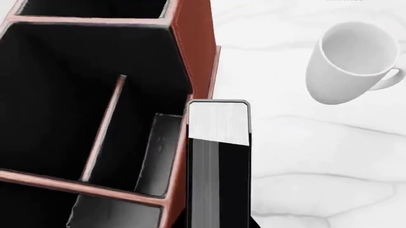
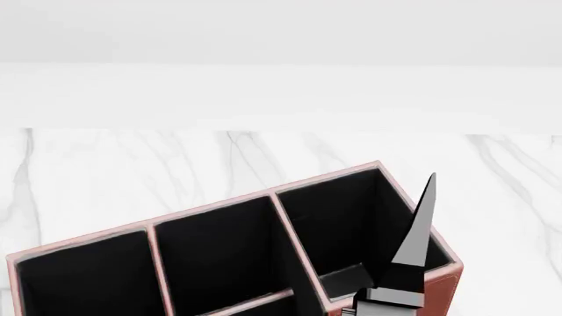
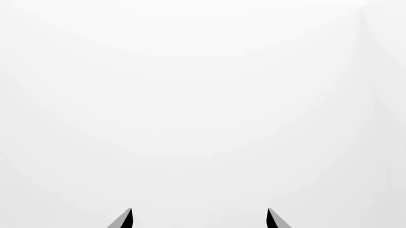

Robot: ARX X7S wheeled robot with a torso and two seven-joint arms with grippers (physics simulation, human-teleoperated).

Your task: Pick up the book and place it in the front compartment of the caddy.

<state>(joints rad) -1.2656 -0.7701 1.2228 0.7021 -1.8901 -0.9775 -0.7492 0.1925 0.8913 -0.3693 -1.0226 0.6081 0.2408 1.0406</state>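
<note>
The book [image 1: 219, 166] is held upright, white page edge on top, just beside the caddy's [image 1: 190, 61] outer wall and above the marble table [image 1: 317, 156]. In the head view part of the right arm is seen over the caddy's [image 2: 220, 207] right end compartment. The left gripper's fingers hold the book. A white mug [image 1: 352, 61] is seen well apart. The right gripper [image 3: 199, 219] is shown with its 2 fingertips [image 3: 124, 219] spread, nothing between them.
</note>
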